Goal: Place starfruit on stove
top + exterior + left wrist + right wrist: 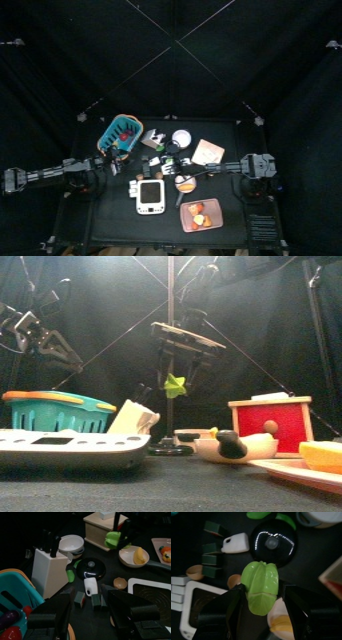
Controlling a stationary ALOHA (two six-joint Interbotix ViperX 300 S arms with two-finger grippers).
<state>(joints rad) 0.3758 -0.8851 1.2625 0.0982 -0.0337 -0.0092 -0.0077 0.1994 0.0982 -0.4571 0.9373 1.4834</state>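
The green starfruit (262, 588) is clamped between the jaws of my right gripper (263, 604). In the front view the starfruit (174, 384) hangs in the air under that gripper (182, 360), above the table's middle and to the right of the stove. The stove (64, 446) is white with a dark centre panel; it lies at the front left, and also shows in the top view (151, 196) and the right wrist view (191, 607). My left gripper (93, 612) is open and empty, raised at the left near the basket.
A teal basket (56, 408) stands behind the stove, with a white knife block (48, 566) beside it. A black lid, a cream frying pan, a pink-and-white box (271, 421) and a pink tray (201, 215) with food fill the middle and right.
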